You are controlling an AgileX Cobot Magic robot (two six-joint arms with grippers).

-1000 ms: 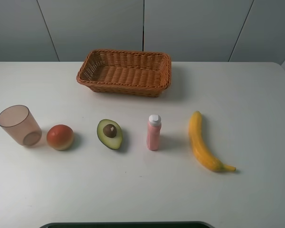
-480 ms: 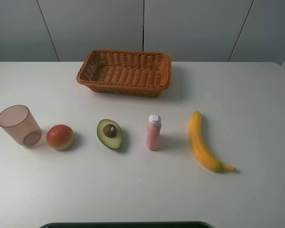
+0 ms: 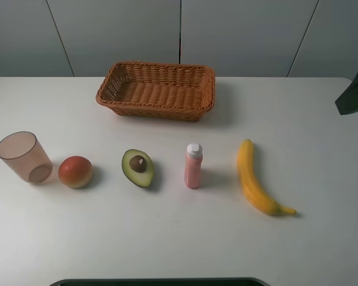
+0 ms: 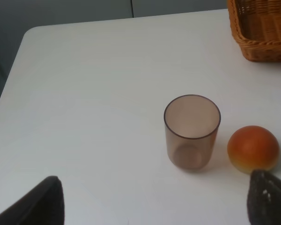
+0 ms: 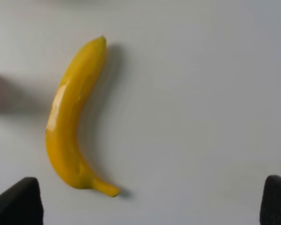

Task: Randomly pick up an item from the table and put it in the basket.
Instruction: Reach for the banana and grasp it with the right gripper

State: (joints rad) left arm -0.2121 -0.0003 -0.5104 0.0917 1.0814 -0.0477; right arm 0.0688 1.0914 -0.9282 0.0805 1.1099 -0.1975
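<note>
The yellow banana [image 3: 253,179] lies on the white table [image 3: 322,137] at the right, its stem tip toward the front. The right wrist view shows it [image 5: 72,122] from above, slightly blurred. My right gripper [image 5: 147,206] is open and empty above the table, apart from the banana; only its fingertips [image 5: 16,201] show. A dark part of the right arm [image 3: 355,89] shows at the right edge. The wicker basket [image 3: 155,110] stands empty at the back centre. My left gripper [image 4: 154,201] is open and empty, above the table's left side.
In a row left of the banana stand a pink bottle with a white cap [image 3: 193,166], a halved avocado [image 3: 138,167], a red-orange round fruit [image 3: 76,171] and a translucent pinkish cup [image 3: 24,157]. The cup [image 4: 192,131] and fruit [image 4: 253,148] lie in front of the left gripper.
A dark part of the right arm has come into the exterior view at the right edge. Nothing on the table has moved.
</note>
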